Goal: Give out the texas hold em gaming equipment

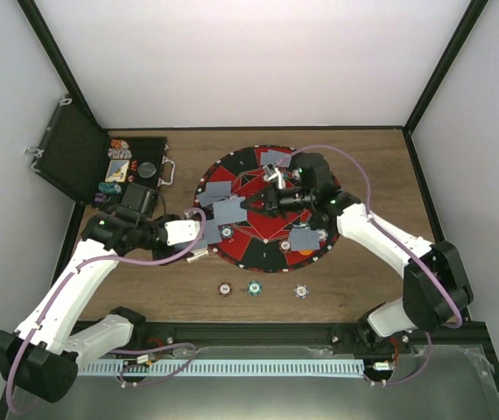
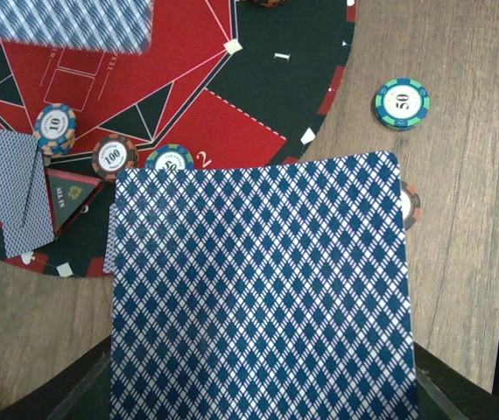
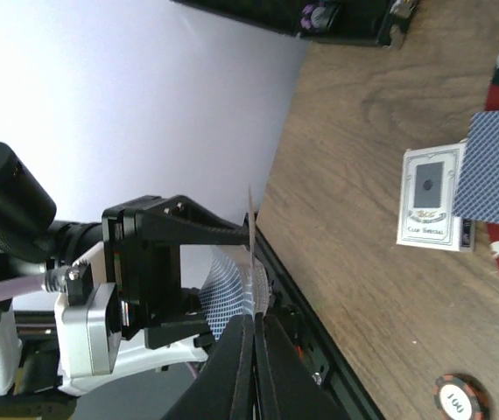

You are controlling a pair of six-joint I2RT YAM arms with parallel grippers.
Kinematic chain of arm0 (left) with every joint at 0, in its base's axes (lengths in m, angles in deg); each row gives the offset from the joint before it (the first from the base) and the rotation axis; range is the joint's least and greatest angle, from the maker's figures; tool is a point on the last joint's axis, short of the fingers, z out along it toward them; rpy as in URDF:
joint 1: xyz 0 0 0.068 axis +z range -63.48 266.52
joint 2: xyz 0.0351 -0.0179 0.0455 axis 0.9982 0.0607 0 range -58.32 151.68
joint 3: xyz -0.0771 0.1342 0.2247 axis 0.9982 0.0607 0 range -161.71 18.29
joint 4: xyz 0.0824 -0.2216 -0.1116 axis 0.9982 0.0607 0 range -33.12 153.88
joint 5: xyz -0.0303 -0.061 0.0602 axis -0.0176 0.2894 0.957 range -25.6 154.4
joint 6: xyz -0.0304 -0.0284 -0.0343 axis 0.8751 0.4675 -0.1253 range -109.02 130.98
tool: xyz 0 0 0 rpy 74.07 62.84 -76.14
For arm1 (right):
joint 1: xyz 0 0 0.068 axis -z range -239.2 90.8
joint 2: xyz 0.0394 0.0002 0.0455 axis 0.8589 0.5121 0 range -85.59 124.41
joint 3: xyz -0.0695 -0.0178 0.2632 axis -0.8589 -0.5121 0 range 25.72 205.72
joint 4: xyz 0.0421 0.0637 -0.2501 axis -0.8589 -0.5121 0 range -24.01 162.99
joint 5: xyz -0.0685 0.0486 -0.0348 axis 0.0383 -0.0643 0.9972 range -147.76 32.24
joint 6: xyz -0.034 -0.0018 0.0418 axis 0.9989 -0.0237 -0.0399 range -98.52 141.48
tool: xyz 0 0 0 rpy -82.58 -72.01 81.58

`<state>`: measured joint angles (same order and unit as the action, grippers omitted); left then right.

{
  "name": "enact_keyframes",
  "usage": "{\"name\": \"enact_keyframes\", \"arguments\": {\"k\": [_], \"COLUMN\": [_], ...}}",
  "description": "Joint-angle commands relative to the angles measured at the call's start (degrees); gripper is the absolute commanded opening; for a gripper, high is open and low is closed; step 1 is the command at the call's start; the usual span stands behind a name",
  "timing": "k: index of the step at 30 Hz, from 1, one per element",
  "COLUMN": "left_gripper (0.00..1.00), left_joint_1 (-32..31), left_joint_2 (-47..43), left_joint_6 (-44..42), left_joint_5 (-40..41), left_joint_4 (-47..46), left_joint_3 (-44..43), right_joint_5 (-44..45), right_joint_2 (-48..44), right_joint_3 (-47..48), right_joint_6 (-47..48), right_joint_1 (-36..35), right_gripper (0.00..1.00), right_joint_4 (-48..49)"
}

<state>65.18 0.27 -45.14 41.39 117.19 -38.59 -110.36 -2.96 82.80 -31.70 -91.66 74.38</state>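
1. The left gripper (image 1: 188,242) has its jaws closed on a deck of cards (image 2: 263,289). It holds the deck face down over the near-left edge of the round mat (image 1: 267,249), and the deck hides the fingertips.
2. The right gripper (image 3: 254,328) has its jaws narrowed to a slit. They pinch a single card (image 3: 250,219), seen edge-on, clear of the deck.
3. Three chips lie in a row on the bare tabletop (image 1: 363,289) just near of the mat: a brown chip (image 1: 224,288), a teal chip (image 1: 254,286) and a white chip (image 1: 301,289).
4. The left wrist view shows three more chips on the mat, marked 10 (image 2: 55,129), 100 (image 2: 114,157) and 50 (image 2: 169,160). They sit beside a pair of overlapping cards (image 2: 9,188), face down.
5. From above, four lots of loose cards (image 1: 276,158) lie face down on the mat. An orange disc (image 1: 306,253) sits at its near-right rim.
6. The tabletop is brown wood grain. White walls and black frame posts enclose it, and an open black case (image 1: 83,157) stands at the far-left corner.
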Motion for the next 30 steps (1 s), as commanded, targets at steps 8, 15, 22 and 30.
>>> {"name": "enact_keyframes", "arguments": {"k": [8, 15, 22, 30], "left_gripper": [0.05, 0.05, 0.04, 0.04], "left_joint_1": [0.17, 0.16, 0.23, 0.17], "left_joint_2": [-0.71, -1.22, -1.61, -2.51], "left_joint_6": [-0.84, -0.67, -0.53, -1.00], "left_joint_5": [0.66, 2.53, 3.03, 4.21], "left_joint_4": [1.26, 1.10, 2.03, 1.51], "left_joint_3": [0.29, 0.22, -0.37, 0.09], "right_joint_5": [40.98, 80.75, 93.51, 90.69], "right_joint_2": [6.28, 13.50, 19.06, 29.24], "right_joint_3": [19.15, 16.61, 5.51, 6.61], "right_joint_6": [36.00, 61.77, 96.49, 92.35], "right_joint_1": [1.40, -6.48, -12.73, -15.55], "right_gripper": [0.01, 0.01, 0.01, 0.01], "right_joint_4": [-31.71, -16.98, 21.26, 13.96]}}
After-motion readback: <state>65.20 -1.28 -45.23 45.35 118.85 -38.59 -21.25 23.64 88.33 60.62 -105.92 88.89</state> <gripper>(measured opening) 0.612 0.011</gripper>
